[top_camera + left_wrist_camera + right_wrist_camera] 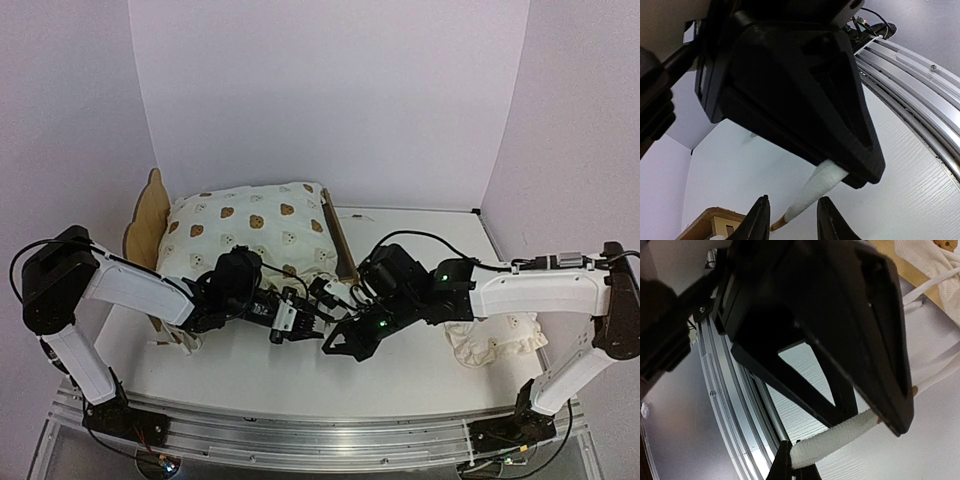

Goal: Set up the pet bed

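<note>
Your white-shelled left arm (130,290) & right arm (540,292) have black joints, black cables, black bases on the silver aluminium rail (320,440); green LEDs on R wrist.

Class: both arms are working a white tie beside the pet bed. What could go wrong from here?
1. The right fingers pinch the tie, but the left fingers stand apart around it farther along; in closing, they may miss it.
2. Both arms crowd together, so the fingers could collide.
3. A hard pull may drag the cushion askew on the pet bed.
</note>
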You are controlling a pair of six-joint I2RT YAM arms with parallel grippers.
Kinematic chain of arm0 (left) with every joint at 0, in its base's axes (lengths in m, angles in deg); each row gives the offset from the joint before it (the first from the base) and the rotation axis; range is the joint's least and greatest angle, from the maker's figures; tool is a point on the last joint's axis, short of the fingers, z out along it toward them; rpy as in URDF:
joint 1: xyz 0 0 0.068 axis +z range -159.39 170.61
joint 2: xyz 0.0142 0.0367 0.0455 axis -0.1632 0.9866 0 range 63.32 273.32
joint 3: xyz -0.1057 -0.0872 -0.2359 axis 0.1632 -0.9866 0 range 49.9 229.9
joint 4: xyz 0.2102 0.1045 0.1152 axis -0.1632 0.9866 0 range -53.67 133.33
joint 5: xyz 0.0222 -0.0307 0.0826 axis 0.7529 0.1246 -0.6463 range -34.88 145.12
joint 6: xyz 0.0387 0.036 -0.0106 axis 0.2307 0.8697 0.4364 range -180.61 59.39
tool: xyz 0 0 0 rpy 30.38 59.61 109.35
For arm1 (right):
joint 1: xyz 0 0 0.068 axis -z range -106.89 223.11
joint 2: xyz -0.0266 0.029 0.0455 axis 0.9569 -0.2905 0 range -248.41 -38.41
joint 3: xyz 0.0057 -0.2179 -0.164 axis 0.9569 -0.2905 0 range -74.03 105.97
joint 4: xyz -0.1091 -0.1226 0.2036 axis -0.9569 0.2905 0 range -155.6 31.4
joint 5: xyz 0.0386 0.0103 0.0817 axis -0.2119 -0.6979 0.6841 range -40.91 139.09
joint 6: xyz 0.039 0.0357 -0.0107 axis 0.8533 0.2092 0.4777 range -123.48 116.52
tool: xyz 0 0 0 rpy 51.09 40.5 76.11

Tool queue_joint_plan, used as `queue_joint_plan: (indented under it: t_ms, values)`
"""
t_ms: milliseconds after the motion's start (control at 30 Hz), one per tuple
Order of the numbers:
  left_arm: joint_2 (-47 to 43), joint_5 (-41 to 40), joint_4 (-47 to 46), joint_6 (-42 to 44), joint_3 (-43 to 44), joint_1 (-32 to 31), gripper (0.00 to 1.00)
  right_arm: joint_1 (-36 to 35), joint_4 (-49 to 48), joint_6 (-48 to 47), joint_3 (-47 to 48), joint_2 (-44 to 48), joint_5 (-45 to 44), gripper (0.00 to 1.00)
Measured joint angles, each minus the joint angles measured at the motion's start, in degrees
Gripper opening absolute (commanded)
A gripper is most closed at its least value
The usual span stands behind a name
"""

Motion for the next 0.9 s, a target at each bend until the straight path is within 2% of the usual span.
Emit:
queue_joint_plan:
  t_ms: [167, 333, 433, 600, 700, 900]
  values:
    - [1.0, 0.5, -0.4, 0.5, 0.0, -1.3, 0.01, 0.9, -1.9, 0.0, 0.0, 0.0, 0.9, 0.00]
    - [0.7, -1.7, -0.4, -3.4, 0.0, -1.7, 0.00, 2.1, -2.5, 0.4, 0.0, 0.0, 1.1, 0.03]
    - [-0.4, -4.8, 1.8, -9.8, 0.5, -1.0, 0.00, 2.8, -2.9, 0.9, 0.0, 0.0, 0.5, 0.15]
    - [-1.4, -6.4, 8.9, -22.1, 4.4, 5.8, 0.00, 3.5, -4.2, 1.7, 0.0, 0.0, -2.7, 0.27]
    - [-2.4, -6.6, 13.3, -27.7, 5.7, 10.5, 0.00, 3.5, -6.1, 2.2, 0.0, -0.5, -4.6, 0.30]
    - [-4.0, -6.3, 19.8, -33.3, 5.7, 13.2, 0.00, 3.3, -14.1, 5.4, -2.4, -3.7, -7.5, 0.41]
